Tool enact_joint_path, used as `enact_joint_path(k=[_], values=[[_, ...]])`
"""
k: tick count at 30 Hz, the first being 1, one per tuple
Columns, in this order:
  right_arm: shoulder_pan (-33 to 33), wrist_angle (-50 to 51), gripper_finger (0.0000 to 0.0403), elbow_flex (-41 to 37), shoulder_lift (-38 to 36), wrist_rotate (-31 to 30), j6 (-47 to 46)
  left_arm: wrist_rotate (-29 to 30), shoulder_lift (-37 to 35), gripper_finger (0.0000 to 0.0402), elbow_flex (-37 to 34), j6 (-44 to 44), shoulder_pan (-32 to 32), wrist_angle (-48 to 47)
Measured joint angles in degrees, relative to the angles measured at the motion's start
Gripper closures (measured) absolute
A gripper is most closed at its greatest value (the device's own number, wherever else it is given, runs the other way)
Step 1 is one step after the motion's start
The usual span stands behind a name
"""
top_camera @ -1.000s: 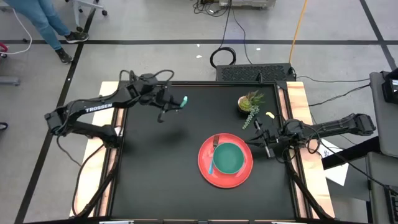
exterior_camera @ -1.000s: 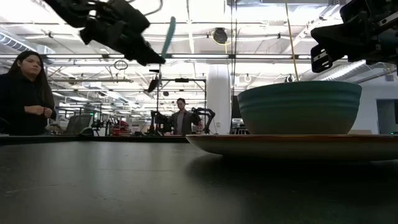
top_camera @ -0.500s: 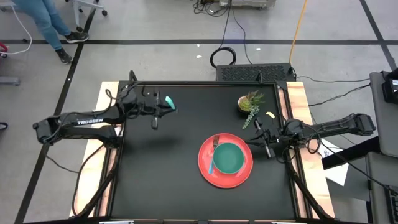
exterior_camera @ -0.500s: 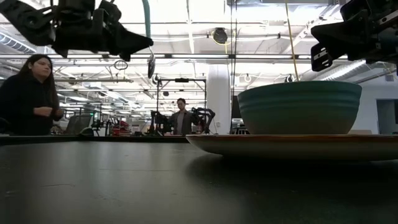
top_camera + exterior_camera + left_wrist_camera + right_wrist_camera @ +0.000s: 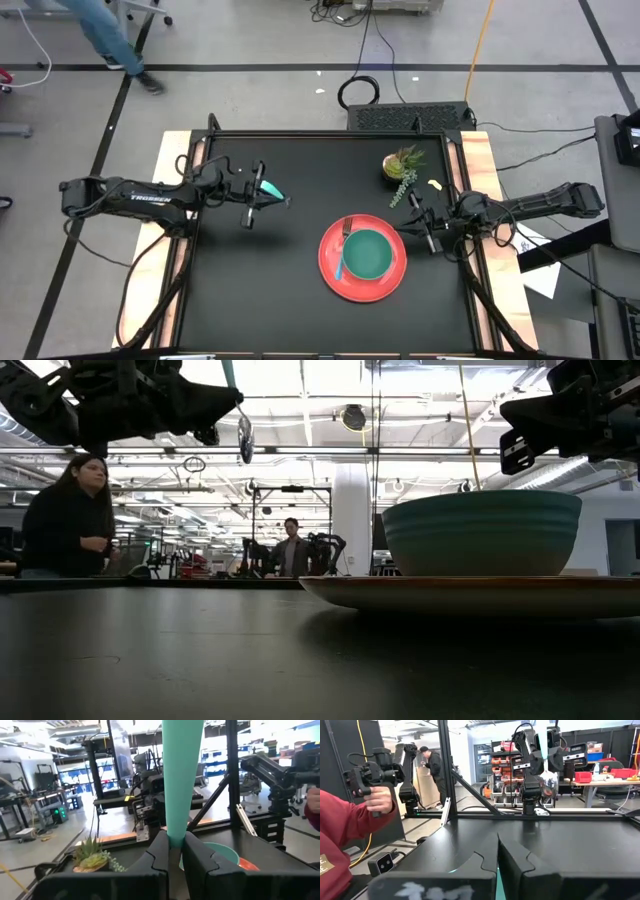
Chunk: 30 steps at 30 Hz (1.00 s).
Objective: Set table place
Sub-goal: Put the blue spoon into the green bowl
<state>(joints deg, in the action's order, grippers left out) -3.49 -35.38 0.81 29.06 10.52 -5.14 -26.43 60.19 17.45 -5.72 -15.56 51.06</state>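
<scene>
A round red plate (image 5: 392,287) lies on the black table (image 5: 250,290) right of centre, with a teal bowl (image 5: 370,255) on it. A teal-handled utensil (image 5: 342,260) lies on the plate against the bowl's left side. My left gripper (image 5: 262,190) is above the table's left-centre, shut on a teal-handled spoon (image 5: 245,438). My right gripper (image 5: 424,228) hovers shut and empty by the plate's right rim. The plate (image 5: 470,592) and the bowl (image 5: 482,532) also show in the low view. My left gripper pinches the spoon's teal handle at its narrow lower end (image 5: 175,839) between its two fingers (image 5: 156,856). The fingers come about level, pointing toward the table's right side, across the handle. The spoon is nearly upright and lifted clear, handle up (image 5: 181,770), metal bowl below.
A small green potted plant (image 5: 402,165) stands at the far right, with a small yellow bit (image 5: 433,184) beside it. Bare black table lies left of and in front of the plate. A person (image 5: 68,510) stands beyond the table; another, in a red sleeve (image 5: 345,825), stands at its side.
My left gripper has drawn back toward the table's left and near edges, carrying the spoon. The spoon has turned from slanted to nearly upright, still clear of the table.
</scene>
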Motion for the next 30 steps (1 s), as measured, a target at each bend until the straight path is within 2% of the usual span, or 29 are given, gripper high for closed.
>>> enact_joint_path(k=[6, 18, 23, 30], values=[[0.0, 0.0, 0.0403, 0.0, 0.0, 0.0, -0.1, 2.6, 1.7, 0.0374, 0.0, -0.7, 1.8, 0.0], [0.0, 0.0, 0.0403, 0.0, 0.0, 0.0, -0.1, 3.9, 2.6, 0.0374, 0.0, 0.2, 3.7, 2.6], [0.0, 0.0, 0.0403, 0.0, 0.0, 0.0, 0.2, 4.2, 5.8, 0.0374, 2.4, 1.1, 7.9, 4.3], [0.0, -0.4, 0.0403, 0.0, 0.3, -0.1, -0.1, 5.5, 14.7, 0.0374, 8.7, -1.3, 12.1, 5.7]])
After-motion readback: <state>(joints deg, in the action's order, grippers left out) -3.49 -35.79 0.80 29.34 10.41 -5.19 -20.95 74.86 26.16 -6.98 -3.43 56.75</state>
